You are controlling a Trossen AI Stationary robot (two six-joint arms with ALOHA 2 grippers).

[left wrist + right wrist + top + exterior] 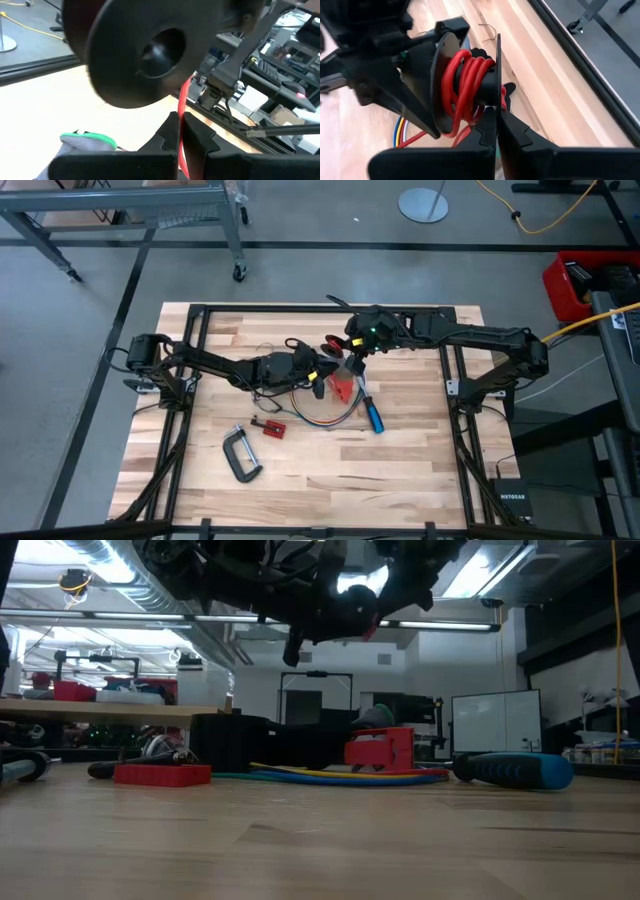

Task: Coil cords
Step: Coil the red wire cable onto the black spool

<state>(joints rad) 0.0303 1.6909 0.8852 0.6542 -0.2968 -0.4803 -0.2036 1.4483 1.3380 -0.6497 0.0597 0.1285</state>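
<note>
The wooden table [400, 470] is the biggest thing here. It has a black metal frame [462, 420] on it, and two dark arms reach in from the sides and meet near the middle, toward the back.

The left arm comes in from the left side. Its left gripper [180, 131] is closed tight on a thin red cord [182, 102]. The cord runs up from between the fingers to a black spool [135, 55] held just in front of it.

The right arm comes in from the right side. Its right gripper [496, 131] is pinched shut on the rim of one of the spool's round black plates [497, 75]. Red cord [465, 85] is wound in many loops around the middle of the spool, between its two plates. One loose red strand hangs down from the spool toward the table. The spool is up in the air above the table, between the two grippers.

Under the grippers, a longer cord with many colored strands [322, 418] lies in a loop on the table. A red plastic block [343, 388] sits by it. A blue-handled screwdriver [372, 416] lies just to the right of the loop. A small flat red piece [273, 427] lies to the left. A black C-clamp [241, 455] lies nearer the front, well apart from the cords.
</note>
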